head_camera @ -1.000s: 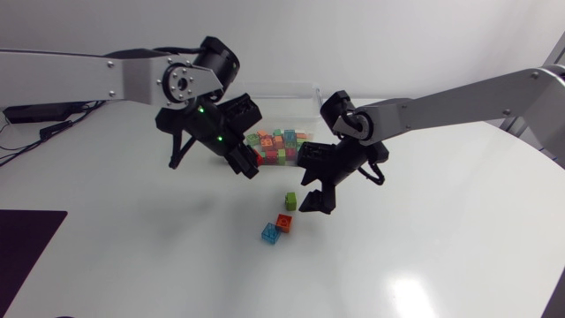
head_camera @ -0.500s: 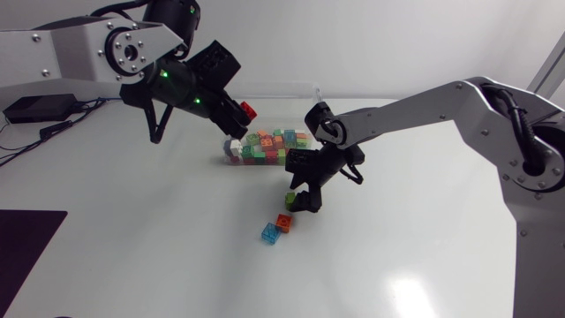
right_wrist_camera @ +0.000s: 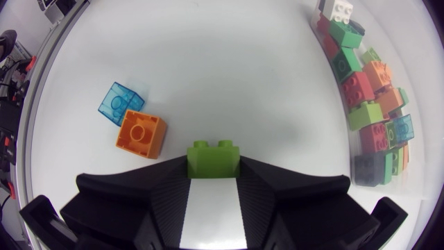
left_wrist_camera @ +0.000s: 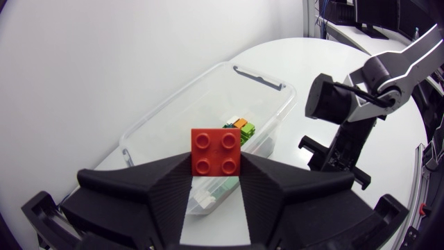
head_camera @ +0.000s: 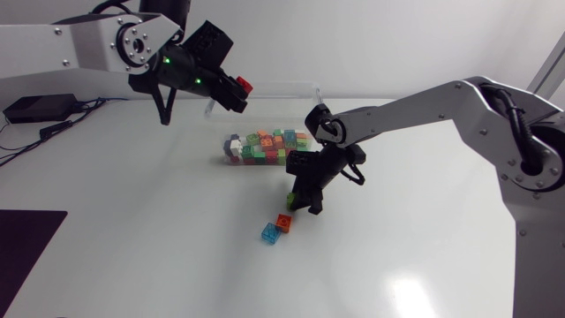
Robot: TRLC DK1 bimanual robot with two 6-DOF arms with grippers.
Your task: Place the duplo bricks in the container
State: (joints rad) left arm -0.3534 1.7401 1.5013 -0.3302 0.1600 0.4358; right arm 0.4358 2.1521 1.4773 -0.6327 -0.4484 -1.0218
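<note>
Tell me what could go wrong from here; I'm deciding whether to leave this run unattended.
1. The left gripper pinches the red brick only by its lower edge, so it may slip and land outside the container.
2. The right gripper grips the green brick close to the orange brick; a swing could knock that one away.
3. Both arms work near the container and might collide.

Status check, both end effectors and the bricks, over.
Left end effector shut on red brick, raised near container. Right end effector shut on green brick, down at table. Orange brick, blue brick loose beside it.
</note>
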